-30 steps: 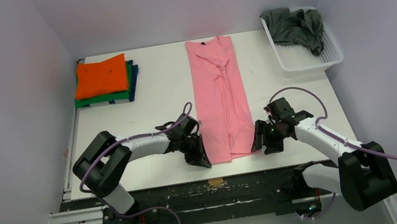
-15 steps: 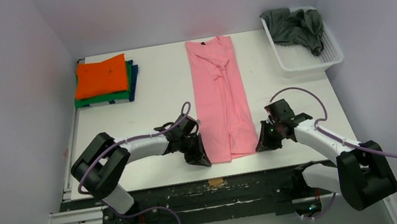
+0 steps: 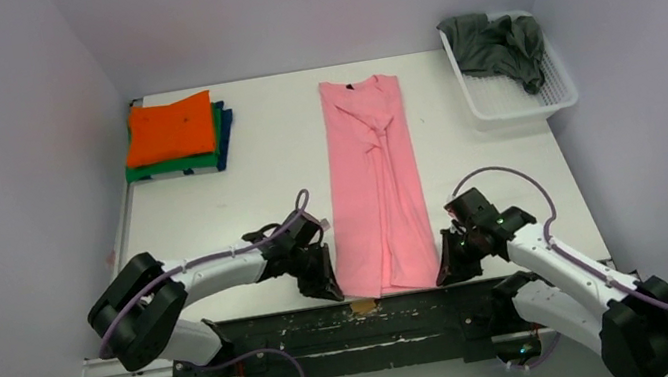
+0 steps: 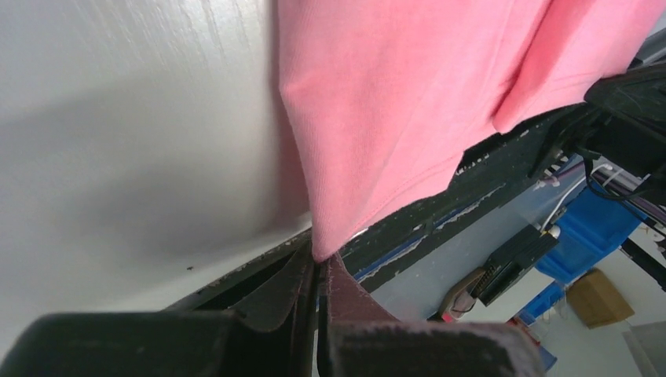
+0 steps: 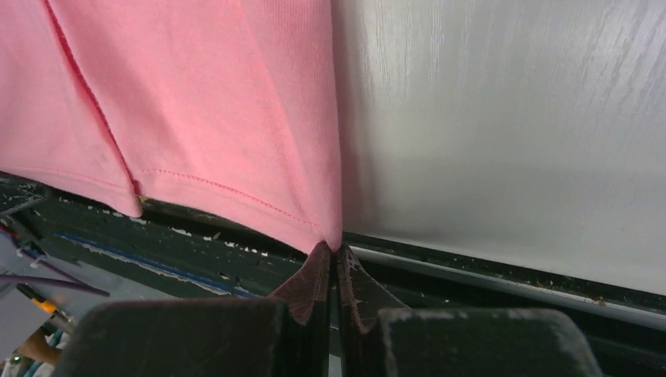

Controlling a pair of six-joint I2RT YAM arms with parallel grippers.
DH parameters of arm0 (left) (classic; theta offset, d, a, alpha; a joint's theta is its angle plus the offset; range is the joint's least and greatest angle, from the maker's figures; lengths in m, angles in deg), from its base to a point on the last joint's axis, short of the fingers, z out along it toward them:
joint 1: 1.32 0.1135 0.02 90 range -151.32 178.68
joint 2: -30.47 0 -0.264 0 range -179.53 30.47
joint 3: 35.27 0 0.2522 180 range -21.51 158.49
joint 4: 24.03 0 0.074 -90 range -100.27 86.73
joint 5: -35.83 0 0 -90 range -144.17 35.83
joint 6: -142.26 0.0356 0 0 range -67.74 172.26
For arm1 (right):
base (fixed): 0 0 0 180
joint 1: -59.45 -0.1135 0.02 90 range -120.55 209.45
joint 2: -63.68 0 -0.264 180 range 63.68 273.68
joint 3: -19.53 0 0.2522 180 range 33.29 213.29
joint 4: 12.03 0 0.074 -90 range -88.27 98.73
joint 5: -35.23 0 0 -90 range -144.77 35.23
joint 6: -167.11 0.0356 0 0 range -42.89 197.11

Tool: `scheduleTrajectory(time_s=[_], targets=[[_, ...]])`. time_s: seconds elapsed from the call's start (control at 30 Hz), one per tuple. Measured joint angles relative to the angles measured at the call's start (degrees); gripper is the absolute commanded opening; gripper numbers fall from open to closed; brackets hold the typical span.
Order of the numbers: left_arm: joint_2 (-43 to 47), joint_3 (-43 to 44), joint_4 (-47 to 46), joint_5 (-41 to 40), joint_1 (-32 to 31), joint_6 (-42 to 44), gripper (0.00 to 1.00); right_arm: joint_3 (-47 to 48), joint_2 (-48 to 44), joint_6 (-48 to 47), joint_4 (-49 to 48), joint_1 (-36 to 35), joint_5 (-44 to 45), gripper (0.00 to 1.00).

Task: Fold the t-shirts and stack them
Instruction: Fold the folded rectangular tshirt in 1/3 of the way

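Note:
A salmon pink t-shirt (image 3: 375,182) lies folded into a long strip down the middle of the white table (image 3: 274,157), its hem reaching the near edge. My left gripper (image 3: 333,290) is shut on the hem's left corner (image 4: 326,243). My right gripper (image 3: 445,274) is shut on the hem's right corner (image 5: 326,232). An orange t-shirt (image 3: 169,129) tops a folded stack with a green one (image 3: 170,166) at the back left. A dark grey t-shirt (image 3: 494,44) lies crumpled in the basket.
The white slotted basket (image 3: 517,94) stands at the back right corner. A dark blue edge (image 3: 227,134) shows under the stack. Past the table's near edge runs the black mounting rail (image 3: 361,321). Pale walls close in the left, back and right.
The right gripper closed on the hem corner. Both grippers then drew back toward the near edge, dragging the pink t-shirt with them so its hem now reaches the table's front.

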Motion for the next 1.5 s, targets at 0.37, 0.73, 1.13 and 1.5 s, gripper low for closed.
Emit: scheduleTrajectory(time_s=[0.37,0.73,1.13,1.5], targets=[[-0.81,11.91,6.47,0.35,1.14,3.69,0.0,9.62,6.64,0.79,-0.24,0.0,0.57,0.0],[-11.21,27.45,9.68,0.02,11.82,9.62,0.0,24.11,20.26,-0.76,-6.12,6.32,2.01,0.0],[-27.87,50.9,13.92,-0.07,20.94,17.18,0.0,44.09,38.58,-4.81,-10.69,9.97,8.39,0.0],[-41.16,69.57,18.53,0.42,23.67,25.05,0.0,54.86,50.05,-7.74,-12.31,13.62,10.82,0.0]])
